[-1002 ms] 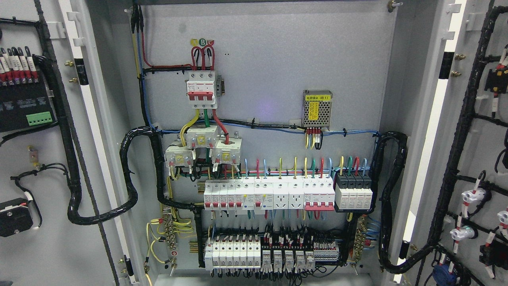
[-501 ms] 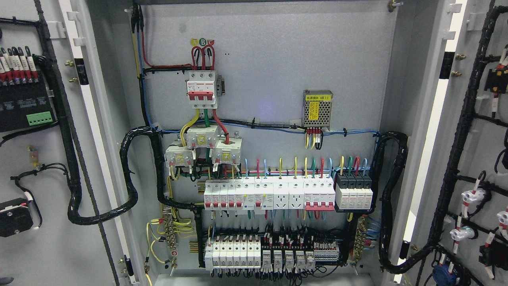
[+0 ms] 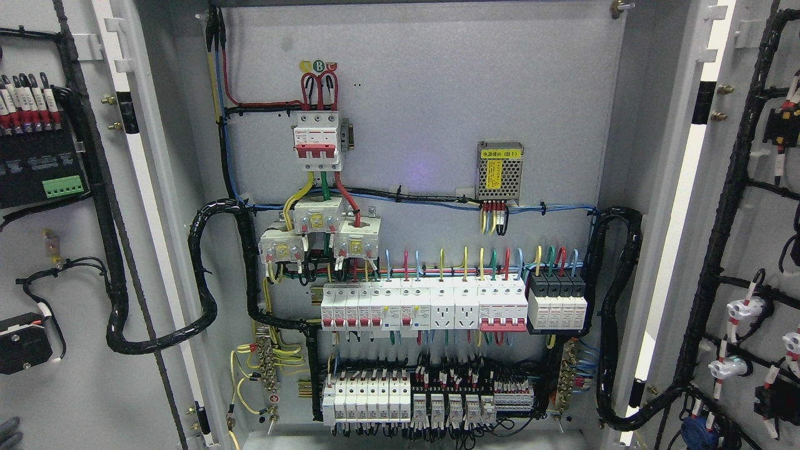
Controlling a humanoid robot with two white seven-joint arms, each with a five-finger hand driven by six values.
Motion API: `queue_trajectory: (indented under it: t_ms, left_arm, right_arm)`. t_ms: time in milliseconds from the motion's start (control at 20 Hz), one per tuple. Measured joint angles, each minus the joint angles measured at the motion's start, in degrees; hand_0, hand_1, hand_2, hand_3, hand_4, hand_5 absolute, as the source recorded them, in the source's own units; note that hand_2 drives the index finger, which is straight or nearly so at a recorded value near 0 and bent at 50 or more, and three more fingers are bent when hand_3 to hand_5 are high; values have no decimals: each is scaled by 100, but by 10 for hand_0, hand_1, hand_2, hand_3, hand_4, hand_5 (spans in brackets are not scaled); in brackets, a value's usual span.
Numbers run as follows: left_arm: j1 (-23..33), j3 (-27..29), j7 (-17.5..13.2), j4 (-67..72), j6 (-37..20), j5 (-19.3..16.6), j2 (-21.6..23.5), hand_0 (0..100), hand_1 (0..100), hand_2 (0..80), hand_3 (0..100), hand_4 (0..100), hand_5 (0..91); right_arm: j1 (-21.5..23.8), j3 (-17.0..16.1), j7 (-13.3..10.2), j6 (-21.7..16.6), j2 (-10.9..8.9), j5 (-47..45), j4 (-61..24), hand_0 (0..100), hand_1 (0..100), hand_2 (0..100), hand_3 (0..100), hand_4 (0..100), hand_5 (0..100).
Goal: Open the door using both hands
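Swinging both doors fully clear appears to be the step in hand, and it is judged nearly complete. The left door (image 3: pixel 69 250) and the right door (image 3: pixel 750 250) are seen standing wide open, their inner faces turned toward the camera, with the cabinet backplate (image 3: pixel 437 94) fully exposed between them.

Only a sliver of a grey hand (image 3: pixel 7 431) is seen at the bottom left corner; it is taken to be the left hand, since it enters at the lower left. Whether its fingers are spread or curled cannot be told, as too little is shown. The left door panel lies just above and beside it; contact cannot be confirmed. The right hand is not in view.

For the step to be finished well, any last push should be applied to bare sheet metal of the door edge. The black cable loom (image 3: pixel 115 300), up and to the right of the hand, should be avoided, as should the black module (image 3: pixel 22 350) just above it. Snagging there would be the main risk. The hand should be withdrawn downward, away from the door.
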Motion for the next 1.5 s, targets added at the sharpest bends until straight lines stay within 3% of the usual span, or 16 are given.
queue_trajectory:
  t_ms: [351,851,1152,1502]
  left_arm:
    - [751,-380,22,-495,-388,-160,-105,0,0,0,0,32,0]
    - [2016,-1003,-23,-815,-905,-1350,-672,0,0,0,0,31,0]
    - [2519,-1286,-28,-700,-925,-1851,-1006,0,0,0,0,32,0]
    - [2771,-1500,-3,-98,-931,-2097,-1289,0,0,0,0,32,0]
  right_arm:
    - [101,390,-24,20,242,362,81,0,0,0,0,0,0]
    - [568,887,-105,23,580,770,460,0,0,0,0,0,0]
    - [697,1085,-348,25,857,835,1211,0,0,0,0,0,0]
    - [632,1181,-371,0,1185,859,2430,0,0,0,0,0,0]
